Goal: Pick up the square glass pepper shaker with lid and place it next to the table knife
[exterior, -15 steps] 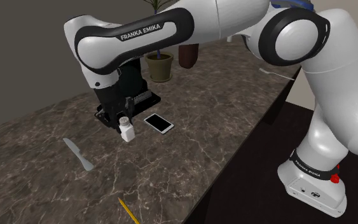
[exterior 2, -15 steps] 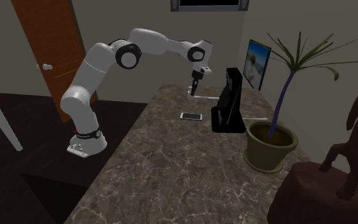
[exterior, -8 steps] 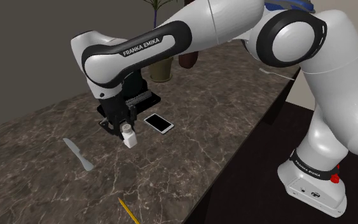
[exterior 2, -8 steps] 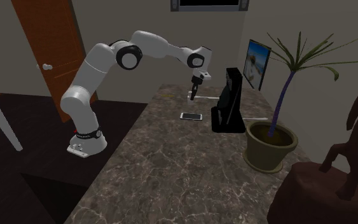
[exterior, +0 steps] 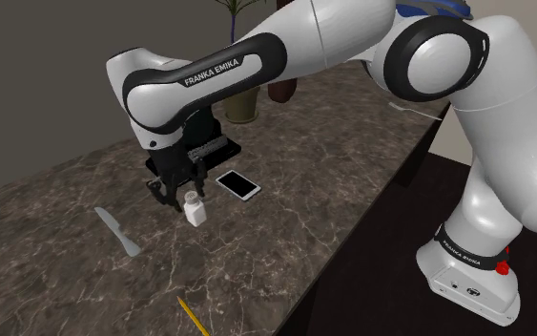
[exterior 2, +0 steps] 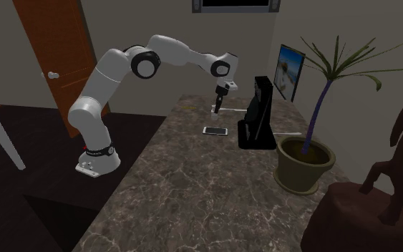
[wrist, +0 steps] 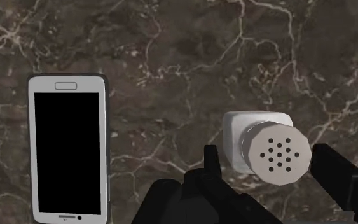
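Shoulder view, left of centre: gripper pointed down over the dark marbled countertop. The pepper shaker, a white square body with a round perforated lid, stood upright on the counter between the two fingers. In the wrist view the fingers were spread wide, one on either side of the shaker. Whether either pad touched it could not be told, and the shaker was not clasped.

The table knife, pale grey, lay flat toward the lower left of the shoulder view, well apart from the shaker. A white-framed phone with a black screen lay just to the shaker's upper right. A yellow pencil lay near the bottom edge.

Second exterior view: the gripper hung at upper centre. A black stand stood to its right, and a potted plant further right.
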